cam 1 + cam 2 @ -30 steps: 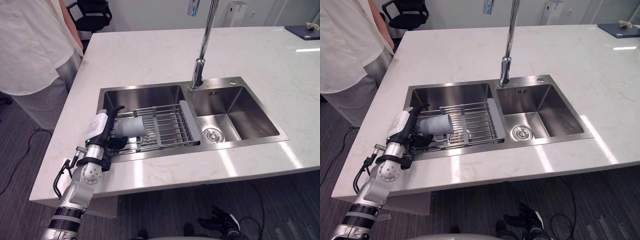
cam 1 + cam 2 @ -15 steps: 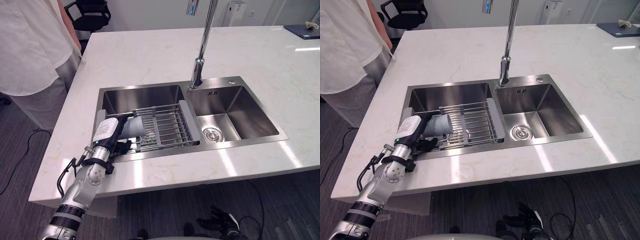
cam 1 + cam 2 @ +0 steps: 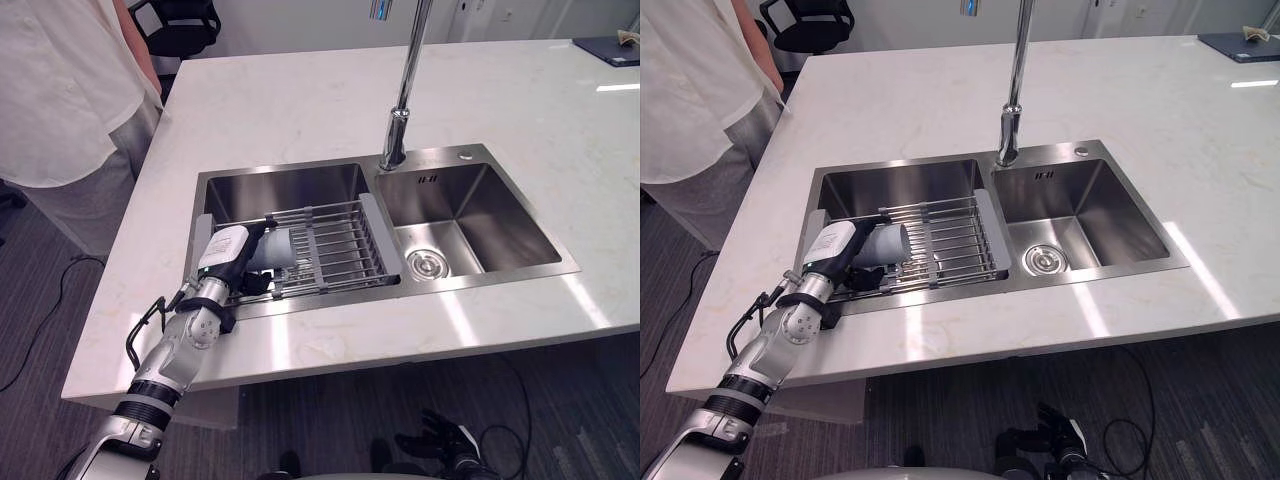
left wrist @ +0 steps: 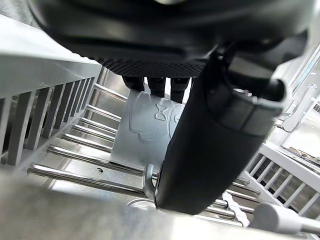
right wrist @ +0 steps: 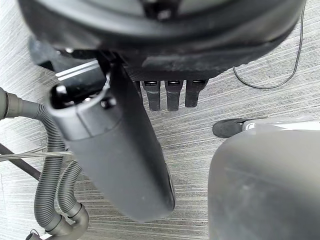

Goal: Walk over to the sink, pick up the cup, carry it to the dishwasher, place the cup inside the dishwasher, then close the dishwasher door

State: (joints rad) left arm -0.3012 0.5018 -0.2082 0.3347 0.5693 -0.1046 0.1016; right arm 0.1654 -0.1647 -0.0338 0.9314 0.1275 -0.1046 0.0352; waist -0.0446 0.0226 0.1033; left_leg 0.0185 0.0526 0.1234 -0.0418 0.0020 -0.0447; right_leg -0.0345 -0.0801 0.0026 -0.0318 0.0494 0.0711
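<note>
My left robot hand (image 3: 232, 258) is down in the left basin of the sink (image 3: 290, 188), at the left end of the wire rack (image 3: 340, 250) that spans that basin; the grey cup (image 3: 277, 249) lies on its side on the rack bars, so I have come at it from the near left, level with its body rather than from above. In the left wrist view my fingers (image 4: 156, 86) rest on the cup's upper side and my thumb (image 4: 210, 150) stands along its near side, so the cup sits between them; the robot hand looks relaxed around it, not yet clamped, as far as I can judge. I read this as the start of the pick-up, with 4 steps of the task ahead. A rounded cup on bars could roll toward the near side when squeezed, so the thumb is placed to block that. My right robot hand (image 5: 150, 30) hangs low over the floor, fingers slack and holding nothing, kept out of the way. A person (image 3: 60, 90) stands at the counter's (image 3: 300, 100) far left corner; the tap (image 3: 403, 100) rises at the far side, between the 2 basins.
</note>
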